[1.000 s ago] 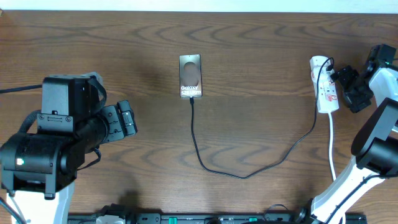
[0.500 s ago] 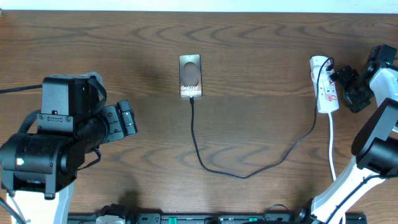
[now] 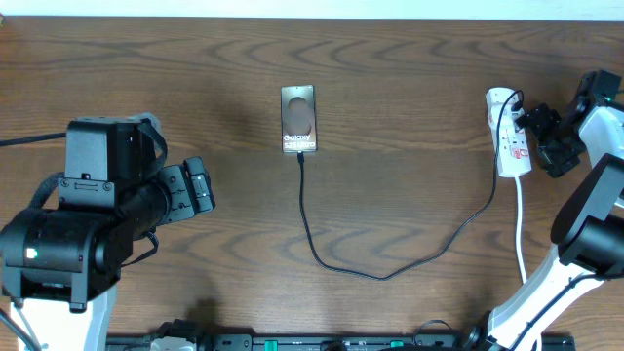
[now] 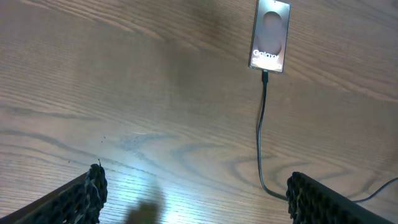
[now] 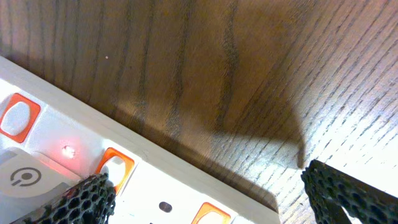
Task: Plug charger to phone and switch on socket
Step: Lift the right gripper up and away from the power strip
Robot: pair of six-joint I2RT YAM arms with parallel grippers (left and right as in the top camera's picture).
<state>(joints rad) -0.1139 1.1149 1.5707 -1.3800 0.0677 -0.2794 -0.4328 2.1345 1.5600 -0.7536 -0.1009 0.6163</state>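
The phone (image 3: 298, 119) lies at the table's centre back, with the black charger cable (image 3: 310, 234) plugged into its near end; it also shows in the left wrist view (image 4: 270, 35) with the cable (image 4: 262, 137). The cable runs right to a black plug in the white power strip (image 3: 509, 132). My right gripper (image 3: 542, 138) is open just right of the strip; its view shows the strip's (image 5: 161, 186) orange-framed switches and a small red light (image 5: 68, 150) lit. One finger (image 5: 93, 196) is at a switch. My left gripper (image 3: 200, 185) is open and empty, far left of the phone.
The strip's white cord (image 3: 520, 229) runs toward the front edge at the right. The right arm's base (image 3: 546, 292) stands at the front right. A dark rail (image 3: 331, 341) runs along the front edge.
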